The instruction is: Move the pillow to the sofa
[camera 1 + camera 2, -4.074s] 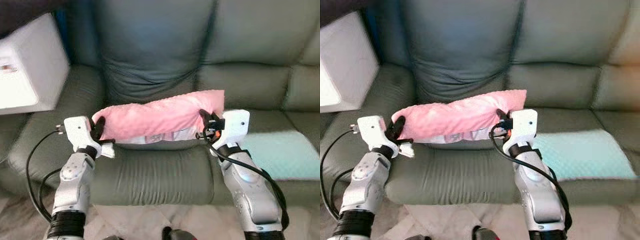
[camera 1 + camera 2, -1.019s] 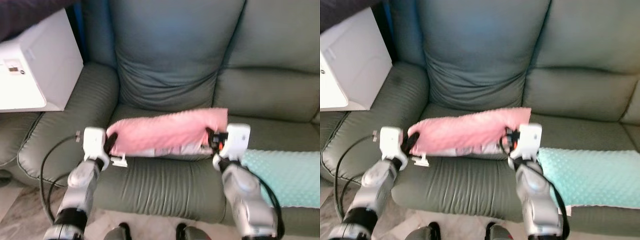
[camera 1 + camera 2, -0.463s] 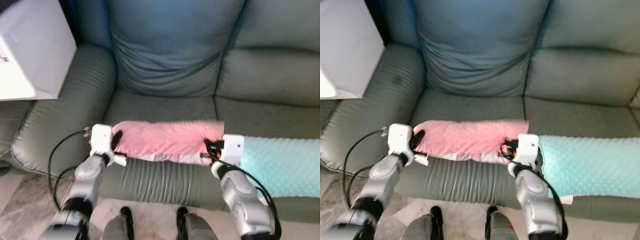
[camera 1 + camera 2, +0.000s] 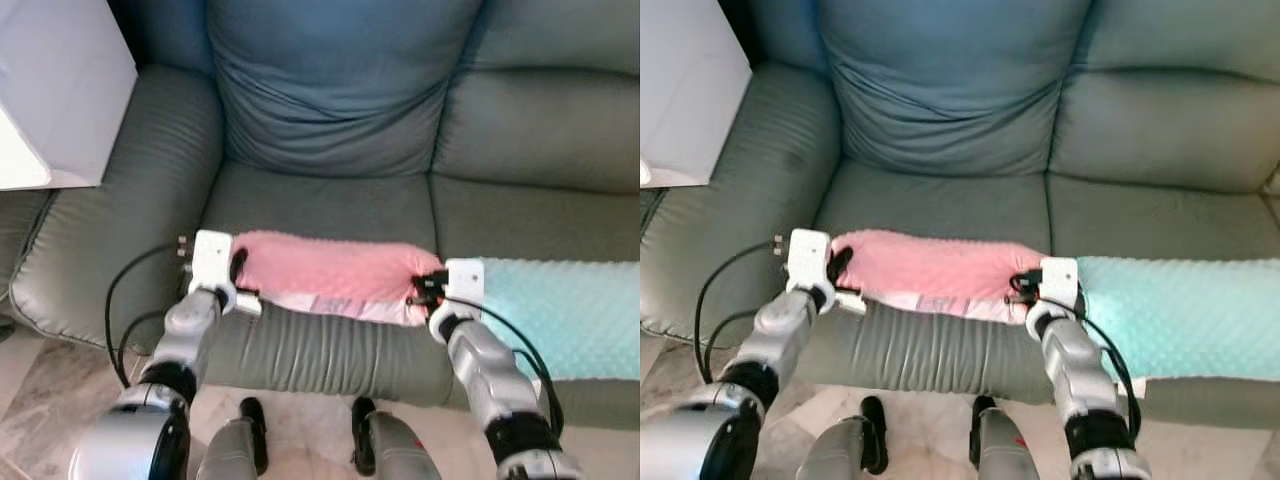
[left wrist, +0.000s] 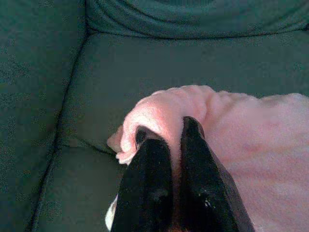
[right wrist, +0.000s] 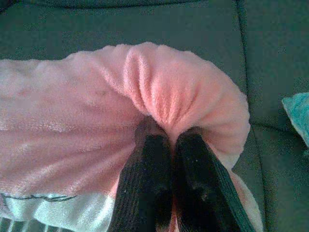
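Pink pillow (image 4: 325,276) lying lengthwise across the near part of the seat cushion of the grey-green sofa (image 4: 330,110), its long axis running left to right and its white underside showing along the near edge. The left gripper (image 5: 170,133) is clamped on the pillow's left end, a fold of pink fabric pinched between its two black fingers (image 5: 149,164); in the head views this gripper (image 4: 236,268) sits at the pillow's left tip, just right of the sofa's left armrest. The right gripper (image 6: 166,133) is likewise closed on the pillow's right end, the plush bunched into ridges where the fingers (image 6: 193,166) bite; in the head views it (image 4: 425,287) lies at the pillow's right tip. A teal pillow (image 4: 560,310) covers the neighbouring seat cushion to the right, its edge just beside the right gripper. A white box-like object (image 4: 55,85) stands at far left, beyond the armrest. Pale tiled floor (image 4: 40,420) shows at the near left.
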You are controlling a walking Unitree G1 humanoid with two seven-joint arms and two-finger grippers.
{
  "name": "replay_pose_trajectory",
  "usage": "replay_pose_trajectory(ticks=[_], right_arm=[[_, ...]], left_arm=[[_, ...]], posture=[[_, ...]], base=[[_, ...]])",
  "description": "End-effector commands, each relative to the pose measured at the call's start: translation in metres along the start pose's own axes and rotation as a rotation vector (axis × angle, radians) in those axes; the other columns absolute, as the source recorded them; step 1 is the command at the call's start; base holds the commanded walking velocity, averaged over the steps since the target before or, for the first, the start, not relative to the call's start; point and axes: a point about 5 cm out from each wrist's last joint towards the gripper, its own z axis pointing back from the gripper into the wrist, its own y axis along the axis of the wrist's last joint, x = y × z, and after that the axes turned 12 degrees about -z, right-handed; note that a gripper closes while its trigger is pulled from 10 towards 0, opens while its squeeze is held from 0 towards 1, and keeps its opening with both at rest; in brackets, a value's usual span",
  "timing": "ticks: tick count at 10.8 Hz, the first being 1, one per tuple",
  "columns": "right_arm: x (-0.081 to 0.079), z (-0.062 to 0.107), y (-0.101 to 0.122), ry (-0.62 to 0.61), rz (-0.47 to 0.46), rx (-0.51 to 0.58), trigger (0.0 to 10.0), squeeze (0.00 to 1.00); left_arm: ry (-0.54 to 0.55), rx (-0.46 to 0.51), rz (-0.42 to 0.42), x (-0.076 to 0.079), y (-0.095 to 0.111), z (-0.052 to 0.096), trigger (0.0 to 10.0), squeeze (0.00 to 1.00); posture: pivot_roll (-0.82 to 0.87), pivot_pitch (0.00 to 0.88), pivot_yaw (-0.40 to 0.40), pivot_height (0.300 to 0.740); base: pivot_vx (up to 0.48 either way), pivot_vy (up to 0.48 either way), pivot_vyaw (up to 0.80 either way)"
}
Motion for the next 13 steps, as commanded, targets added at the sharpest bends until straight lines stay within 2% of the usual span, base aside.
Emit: replay_pose_trajectory(ticks=[1, 2, 4, 5, 6, 7, 8, 11, 13], right_arm=[[0.008, -0.001, 0.002, -0.021, 0.006, 0.016, 10.0, 0.0], [0.01, -0.007, 0.01, -0.035, 0.052, 0.038, 10.0, 0.0], [0.009, -0.013, 0.022, -0.04, 0.059, 0.081, 10.0, 0.0], [0.006, -0.017, 0.037, -0.034, 0.057, 0.144, 10.0, 0.0], [0.004, -0.019, 0.042, -0.032, 0.062, 0.18, 10.0, 0.0], [0.001, -0.02, 0.043, -0.037, 0.089, 0.207, 10.0, 0.0], [-0.001, -0.02, 0.036, -0.038, 0.088, 0.194, 10.0, 0.0], [-0.011, -0.015, 0.007, -0.012, 0.111, 0.147, 10.0, 0.0], [-0.011, -0.007, -0.018, -0.014, 0.106, 0.091, 10.0, 0.0]], left_arm=[[0.019, -0.024, -0.005, -0.001, -0.003, 0.0, 10.0, 0.0], [0.084, -0.019, -0.01, -0.005, 0.007, -0.005, 10.0, 0.0], [0.105, -0.009, -0.013, -0.006, 0.018, -0.011, 10.0, 0.0], [0.139, 0.026, 0.001, -0.012, 0.034, -0.016, 10.0, 0.0], [0.172, 0.036, -0.003, -0.016, 0.038, -0.017, 10.0, 0.0], [0.232, 0.031, 0.033, -0.025, 0.038, -0.016, 10.0, 0.0], [0.247, 0.004, 0.041, -0.027, 0.029, -0.013, 10.0, 0.0], [0.233, -0.074, 0.009, -0.017, -0.002, -0.001, 10.0, 0.0], [0.226, -0.169, -0.008, -0.011, -0.034, 0.013, 10.0, 0.0]], posture=[[-0.14, 0.403, 0.016, 0.74], [-0.14, 0.406, 0.016, 0.74], [-0.15, 0.414, 0.013, 0.74], [-0.15, 0.419, 0.015, 0.74], [-0.15, 0.419, 0.014, 0.74], [-0.15, 0.424, 0.017, 0.74], [-0.16, 0.428, 0.014, 0.74], [-0.15, 0.435, 0.008, 0.74], [-0.16, 0.439, 0.006, 0.74]], base=[[0.0, 0.0, 0.0], [0.0, 0.0, 0.0], [0.0, 0.0, 0.0], [0.0, 0.0, 0.0], [0.0, 0.0, 0.0], [0.0, 0.0, 0.0], [0.0, 0.0, 0.0], [0.0, 0.0, 0.0], [0.0, 0.0, 0.0]])
